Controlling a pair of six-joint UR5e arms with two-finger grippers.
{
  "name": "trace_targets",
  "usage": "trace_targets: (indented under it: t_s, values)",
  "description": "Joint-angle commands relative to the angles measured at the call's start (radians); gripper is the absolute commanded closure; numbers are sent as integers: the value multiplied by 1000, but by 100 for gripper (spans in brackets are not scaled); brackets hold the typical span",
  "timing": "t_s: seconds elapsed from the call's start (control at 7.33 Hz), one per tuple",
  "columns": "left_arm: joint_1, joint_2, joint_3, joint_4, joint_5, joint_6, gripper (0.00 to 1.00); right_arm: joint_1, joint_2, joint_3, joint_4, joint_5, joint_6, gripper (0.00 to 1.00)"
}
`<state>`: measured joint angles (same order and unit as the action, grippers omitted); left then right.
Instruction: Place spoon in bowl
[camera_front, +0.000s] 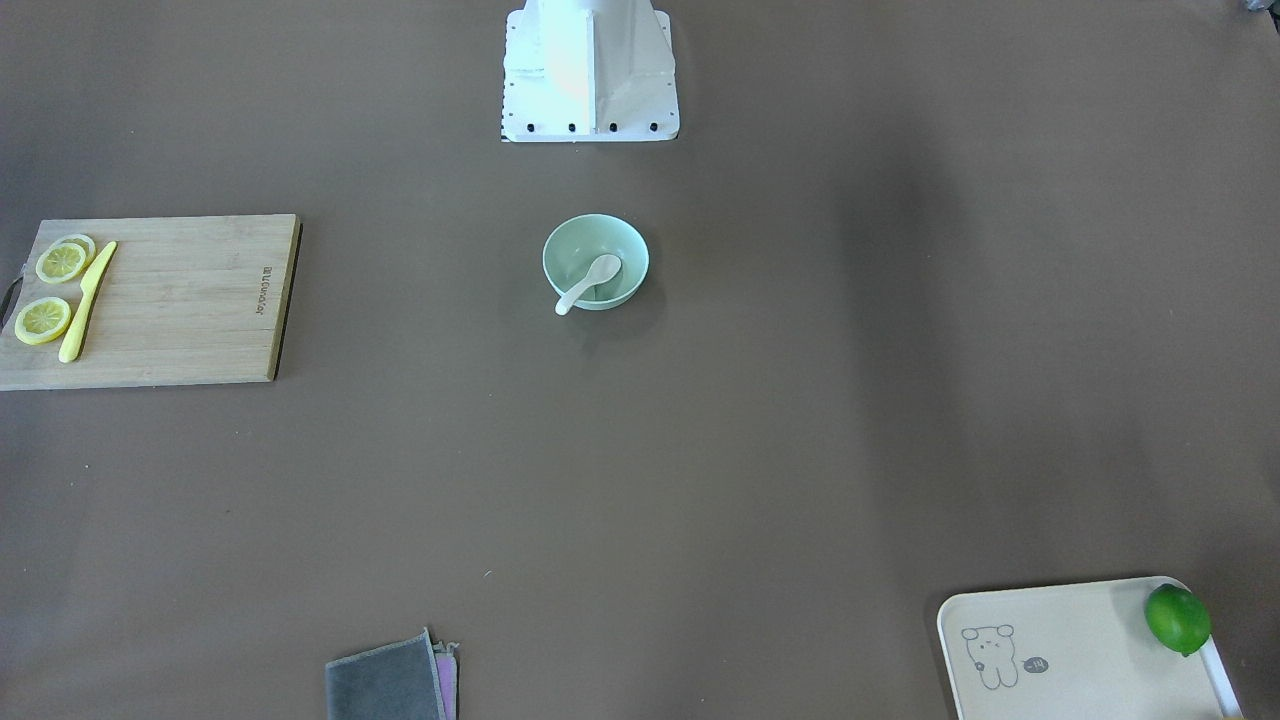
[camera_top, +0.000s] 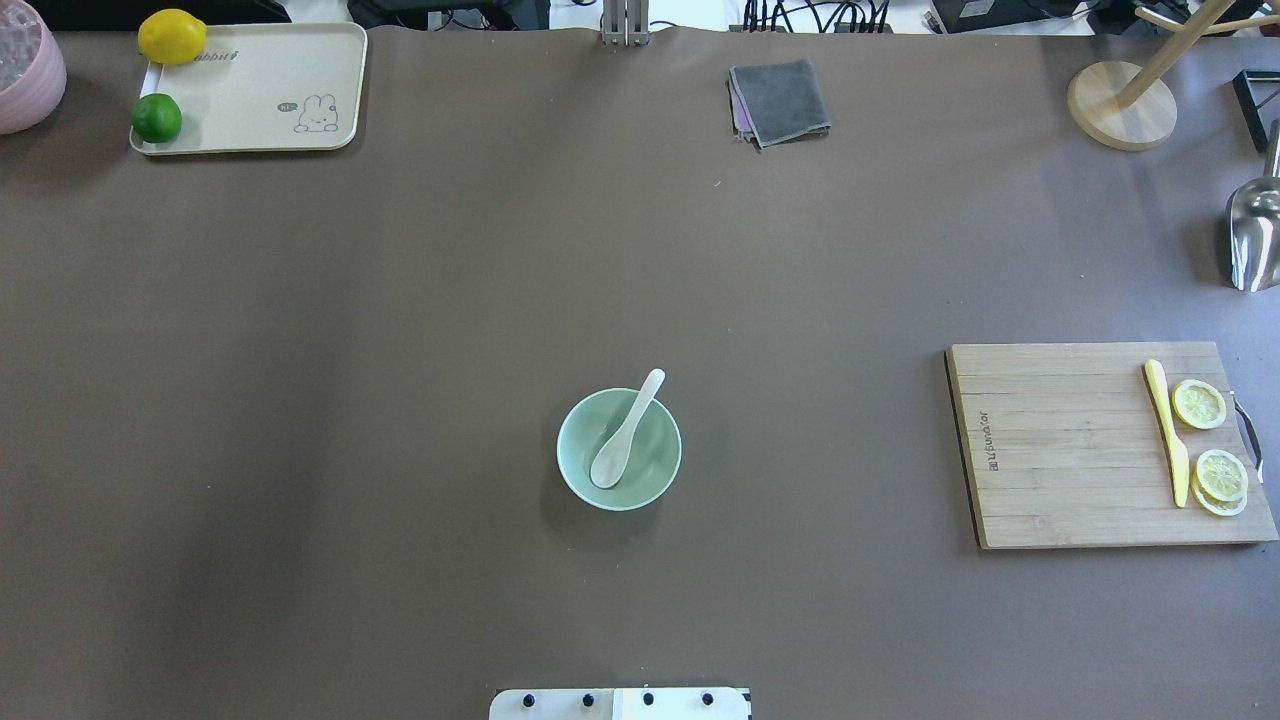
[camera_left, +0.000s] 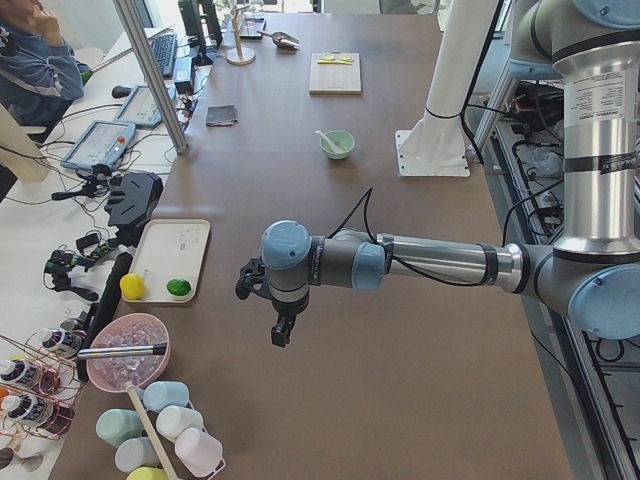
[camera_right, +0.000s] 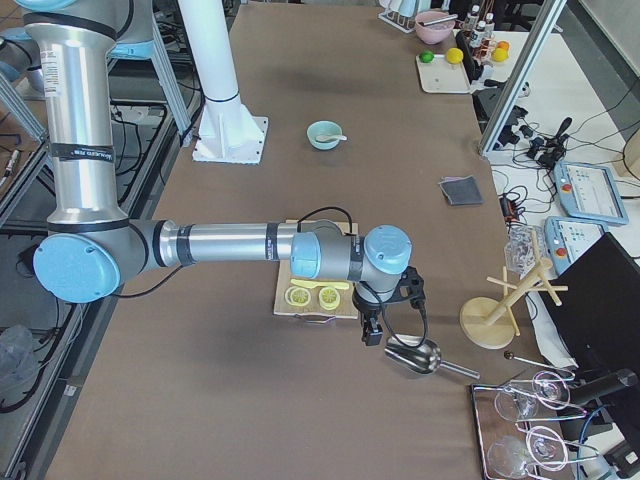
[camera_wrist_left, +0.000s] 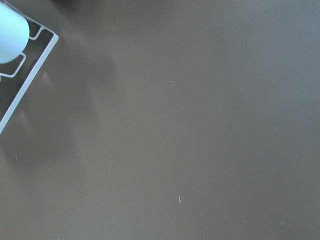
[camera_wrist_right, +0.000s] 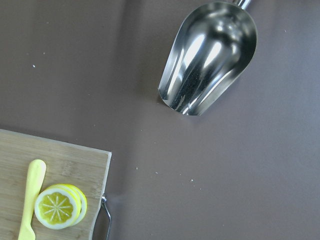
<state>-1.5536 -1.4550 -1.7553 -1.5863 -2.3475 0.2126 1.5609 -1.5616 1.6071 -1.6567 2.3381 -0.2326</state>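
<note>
The pale mint-green bowl (camera_top: 655, 468) stands near the middle of the table, in front of the robot's base. The white spoon (camera_top: 622, 442) lies in it, scoop down inside, handle resting on the far rim and sticking out. It shows the same way in the front-facing view: bowl (camera_front: 575, 245), spoon (camera_front: 590, 283). My left gripper (camera_left: 283, 335) hangs over bare table far to the left of the bowl. My right gripper (camera_right: 371, 335) hangs far to the right, by a metal scoop. Both show only in the side views, so I cannot tell whether they are open or shut.
A wooden cutting board (camera_top: 1060, 445) with a yellow knife (camera_top: 1165, 430) and lemon slices lies at the right. A metal scoop (camera_wrist_right: 207, 55) lies beyond it. A cream tray (camera_top: 260, 90) with a lime and a lemon sits far left. A grey cloth (camera_top: 780, 100) lies at the far edge.
</note>
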Motion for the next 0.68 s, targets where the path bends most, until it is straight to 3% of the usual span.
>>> trace_targets:
  t_s: [0.0, 0.55]
  values:
    - [0, 4, 16, -15, 8, -6, 2, 33, -23, -7, 0, 1, -54, 0]
    - [-5, -10, 0, -14, 16, -6, 2, 50, -54, -12, 2, 15, -99, 0]
